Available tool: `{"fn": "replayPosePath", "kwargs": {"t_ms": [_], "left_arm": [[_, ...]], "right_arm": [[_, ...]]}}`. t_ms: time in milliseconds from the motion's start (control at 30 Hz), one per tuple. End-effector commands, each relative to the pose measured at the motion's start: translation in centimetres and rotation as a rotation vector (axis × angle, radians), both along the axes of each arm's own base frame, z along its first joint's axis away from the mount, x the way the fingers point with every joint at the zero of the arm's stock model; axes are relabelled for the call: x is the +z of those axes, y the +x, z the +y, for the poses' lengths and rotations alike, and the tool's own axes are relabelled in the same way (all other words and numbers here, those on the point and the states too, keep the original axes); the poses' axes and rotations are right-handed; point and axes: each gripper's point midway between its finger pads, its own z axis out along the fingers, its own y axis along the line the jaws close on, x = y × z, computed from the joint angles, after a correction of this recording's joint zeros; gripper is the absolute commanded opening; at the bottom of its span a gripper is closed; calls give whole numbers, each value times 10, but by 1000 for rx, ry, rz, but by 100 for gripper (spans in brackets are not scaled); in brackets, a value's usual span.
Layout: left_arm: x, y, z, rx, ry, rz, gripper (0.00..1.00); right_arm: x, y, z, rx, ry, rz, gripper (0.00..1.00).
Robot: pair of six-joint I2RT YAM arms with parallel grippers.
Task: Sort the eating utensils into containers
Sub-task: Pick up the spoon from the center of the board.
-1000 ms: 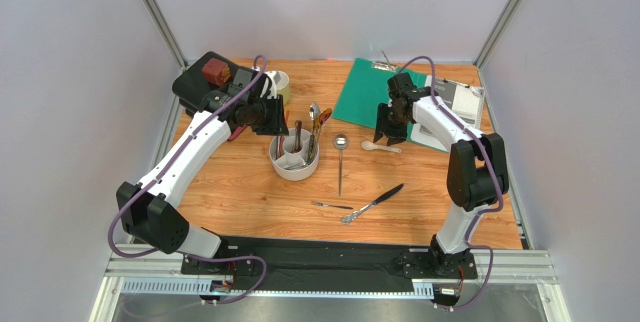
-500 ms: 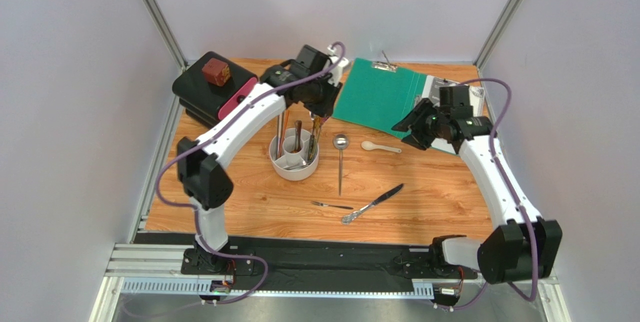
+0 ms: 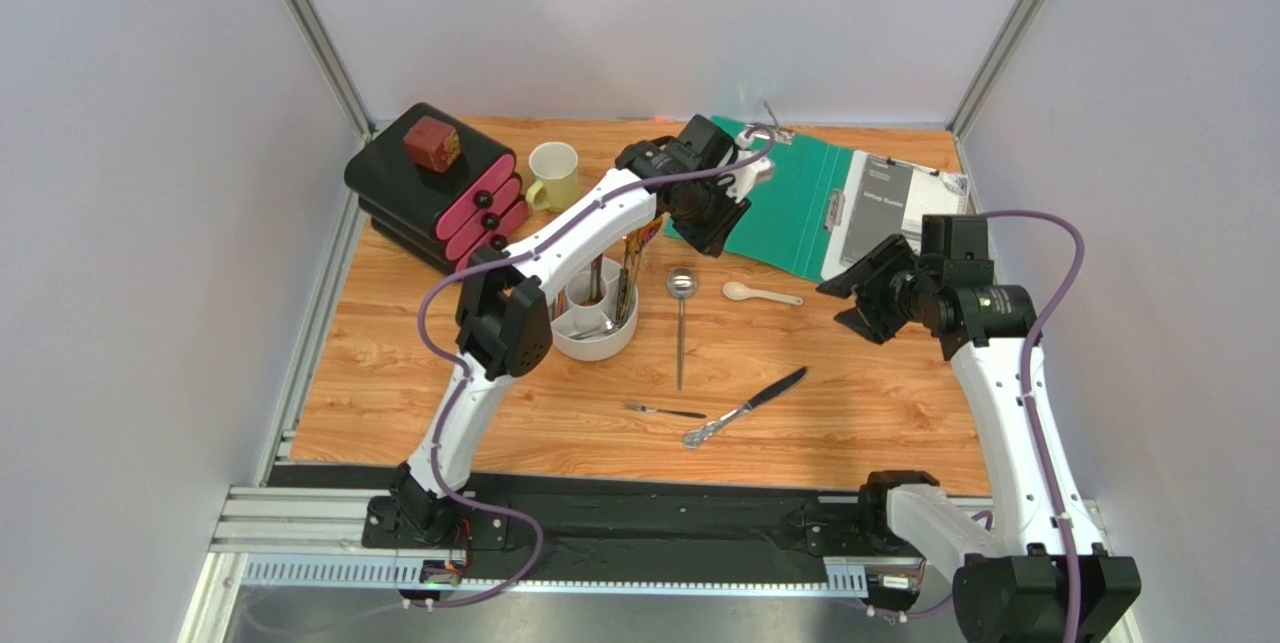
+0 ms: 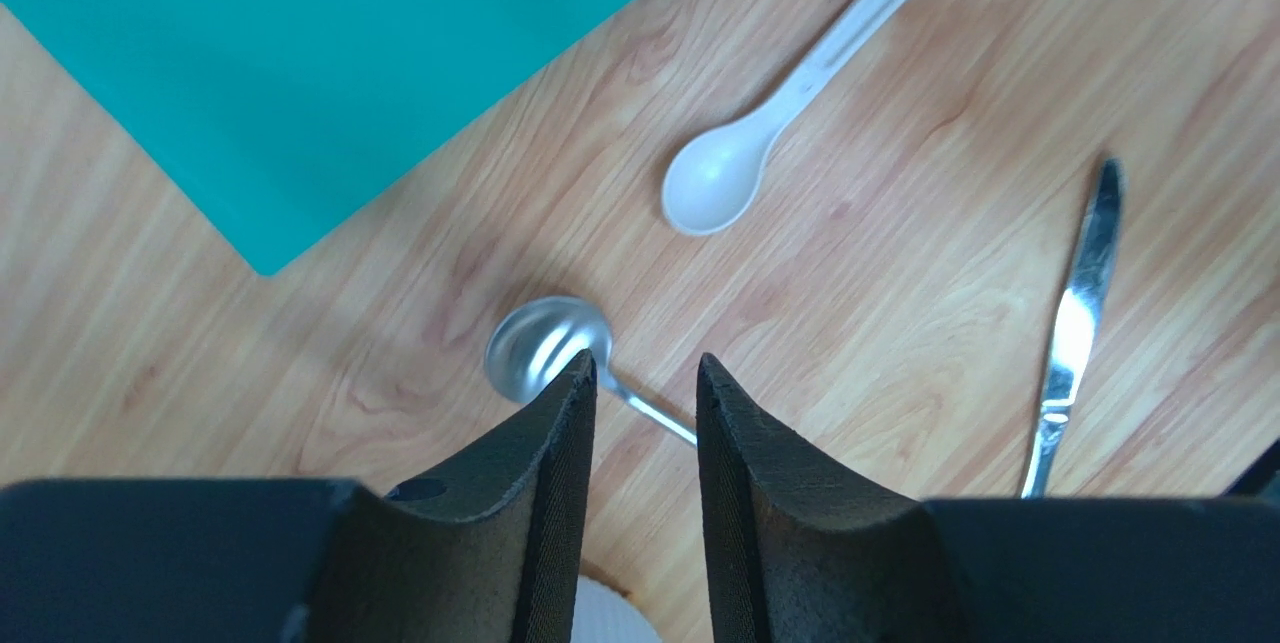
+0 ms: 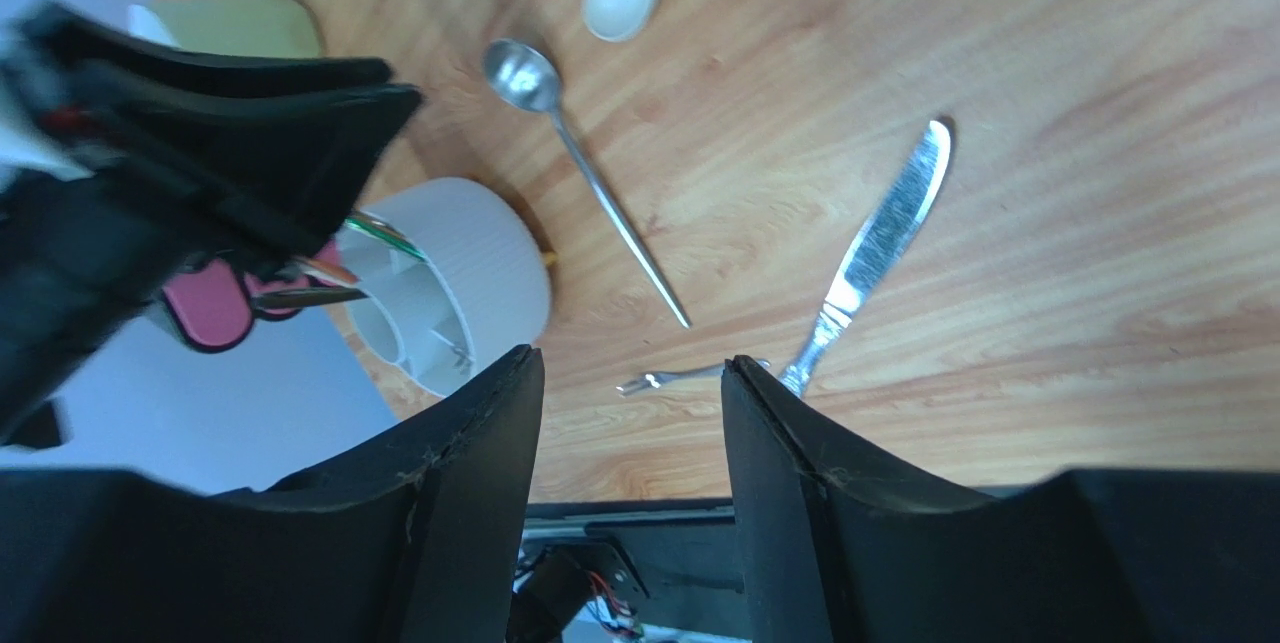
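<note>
left wrist: silver spoon (image 4: 549, 346) handle hidden behind parted left claw (image 4: 643, 367); right claw (image 5: 628, 361) parted, empty.

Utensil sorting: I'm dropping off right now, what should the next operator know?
Left tool: open, empty, above the silver spoon, beside the holder.
Right tool: open, empty, raised over the right side of the table.
Done: several utensils stand in the holder.
To do: silver spoon, white spoon, knife and small fork lie loose on the table.
</note>
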Motion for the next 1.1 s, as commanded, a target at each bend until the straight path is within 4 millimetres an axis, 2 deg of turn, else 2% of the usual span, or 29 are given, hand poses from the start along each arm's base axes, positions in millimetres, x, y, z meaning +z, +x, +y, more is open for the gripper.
{"fn": "replayPosePath", "kwargs": {"t_ms": [0, 167, 300, 400, 500, 567, 800, 933, 1067], "left_arm": [[31, -6, -33, -94, -81, -81, 38], [37, -23, -55, -135, -111, -88, 39], [24, -39, -84, -221, -117, -124, 40], [2, -37, -98, -263, -100, -159, 41], [-12, -24, -105, -278, -92, -212, 41], [-19, -15, -104, -289, -64, -260, 41], [-40, 0, -104, -366, -28, -333, 42], [-53, 0, -103, -419, -32, -317, 43], [-64, -13, -100, -485, -71, -242, 47]], "right_arm": [[-19, -20, 3, 39, -1, 77, 52], [-30, -29, 1, 59, -21, 133, 52], [-29, -32, -1, 58, -37, 127, 52], [-31, -43, 0, 73, -37, 156, 52], [-30, -55, -3, 84, -57, 160, 52], [-28, -61, -10, 60, -69, 161, 52], [-39, -76, -7, 92, -55, 210, 52], [-44, -84, -7, 93, -56, 224, 52], [-51, -90, -7, 98, -55, 250, 52]]}}
